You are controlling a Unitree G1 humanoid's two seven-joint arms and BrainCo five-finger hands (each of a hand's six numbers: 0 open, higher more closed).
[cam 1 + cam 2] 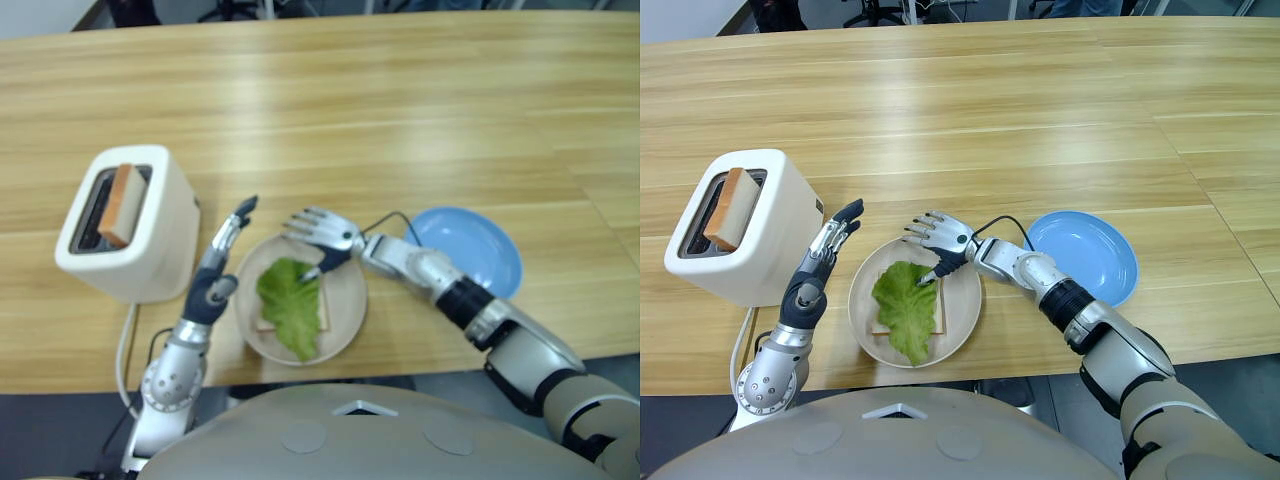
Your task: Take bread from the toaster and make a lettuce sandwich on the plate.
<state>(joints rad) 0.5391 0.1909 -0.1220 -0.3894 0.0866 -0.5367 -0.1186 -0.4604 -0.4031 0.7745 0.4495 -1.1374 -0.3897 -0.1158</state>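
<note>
Lettuce (pixel 902 305) on plate (pixel 858 312) | right hand (pixel 942 238) fingers (pixel 921 229) spread beside it | left hand (pixel 828 248) outstretched

A long desk (pixel 400 120) of pale wood planks, the grain running left to right, carries everything, and most of its far half is bare wood. Near the front edge stand, from left to right, a white toaster (pixel 160 240), a round tan plate (pixel 347 300) just beside it, and a blue plate (pixel 480 245) close to the right of the tan one. A thin black cable (pixel 390 214) loops from the right hand's wrist above the table, and a white cord (pixel 124 340) runs from the toaster toward the front edge.
</note>
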